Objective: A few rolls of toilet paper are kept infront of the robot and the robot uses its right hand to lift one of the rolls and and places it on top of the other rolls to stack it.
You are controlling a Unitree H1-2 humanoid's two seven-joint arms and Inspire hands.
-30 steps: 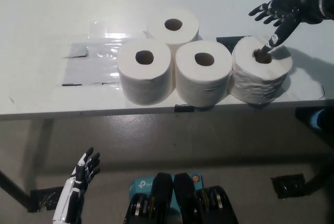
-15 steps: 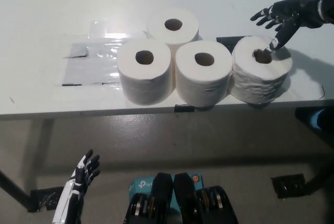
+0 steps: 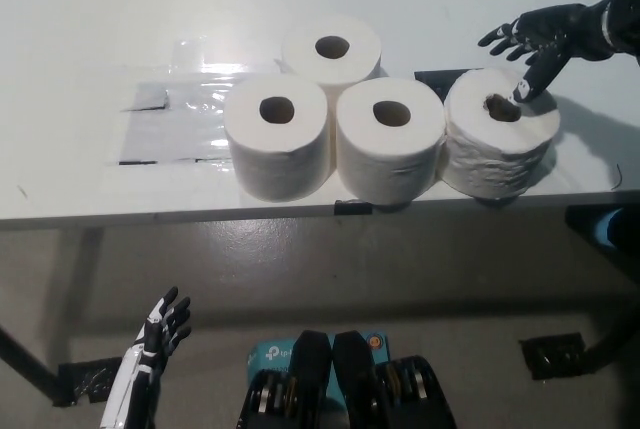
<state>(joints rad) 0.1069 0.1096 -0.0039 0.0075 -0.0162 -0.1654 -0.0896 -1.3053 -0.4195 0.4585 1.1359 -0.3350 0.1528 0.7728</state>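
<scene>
Right hand [image 3: 535, 37] comes in from the upper right edge, black arm nearly horizontal, palm facing down and fingers spread apart, holding nothing. One fingertip [image 3: 522, 89] points down and sits on the top face of the rightmost roll [image 3: 498, 139], just beside its cardboard core hole; the other fingers fan out to the left, above the table [image 3: 90, 19], clear of the roll.

Four toilet paper rolls, all upright on the table near its front edge, none stacked. Front row of three: left roll [image 3: 276, 139], middle roll [image 3: 390, 141], rightmost roll, side by side and touching or nearly so. Rightmost one looks rougher, with looser wraps on its side. Back roll [image 3: 332, 49] sits behind the gap between left and middle rolls, touching them.

Clear plastic sheet [image 3: 175, 109] lies flat on the table to the left of the rolls, partly under them.

Left hand [image 3: 160, 327] white, low at lower left below table level, fingers apart, empty, pointing up, over the floor.
</scene>
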